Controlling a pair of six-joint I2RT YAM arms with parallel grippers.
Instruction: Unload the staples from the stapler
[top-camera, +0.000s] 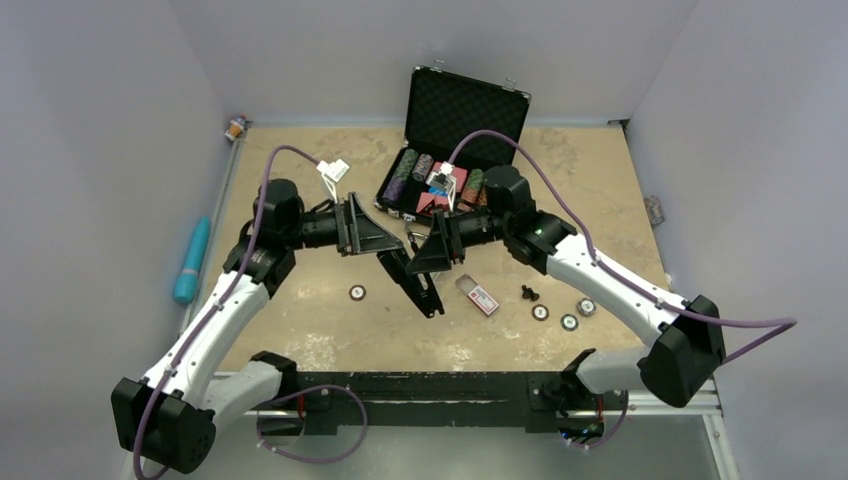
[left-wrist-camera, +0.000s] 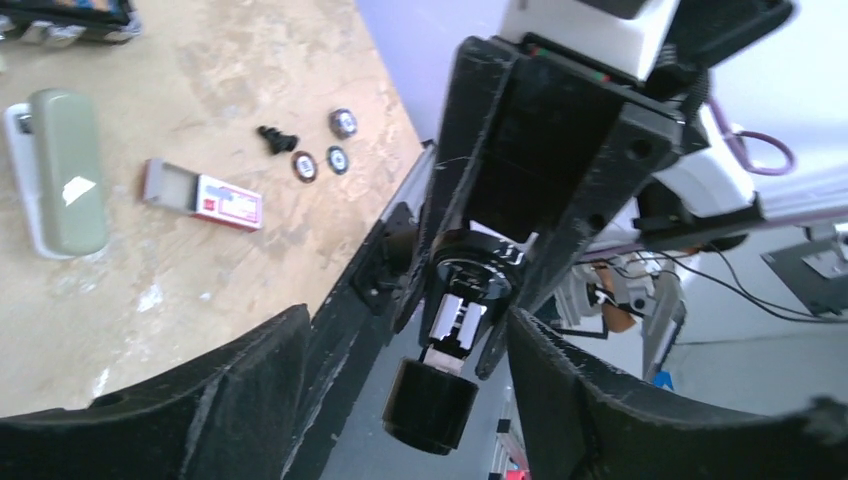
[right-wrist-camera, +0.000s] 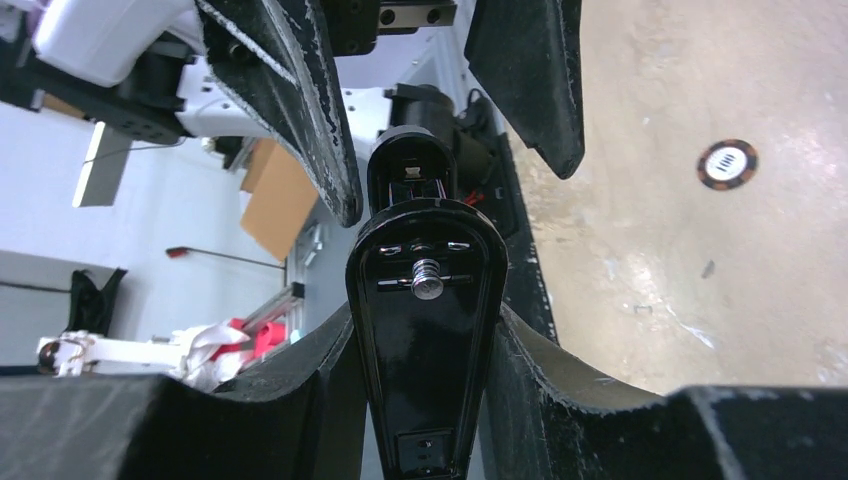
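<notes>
Your right claw (right-wrist-camera: 424, 322) clamps the slim glossy black stapler (right-wrist-camera: 425, 350); your left claw (left-wrist-camera: 405, 322) stands wide. The open black case (top-camera: 466, 108) holds poker chips (top-camera: 401, 174).

two arms in white and black: smooth white shells along the left arm (top-camera: 215, 330) and right arm (top-camera: 610, 285), chunky black housings at the joints. purple cable (top-camera: 290, 150) looped over each one, ending at a white plug (top-camera: 333, 172) (a small green light (top-camera: 540, 232) on the right one). left gripper (left-wrist-camera: 405, 330) and right gripper (right-wrist-camera: 425, 320) matt black, with broad wedge-shaped fingers (right-wrist-camera: 560, 400), rough and scuffed pale along the edges.
</notes>
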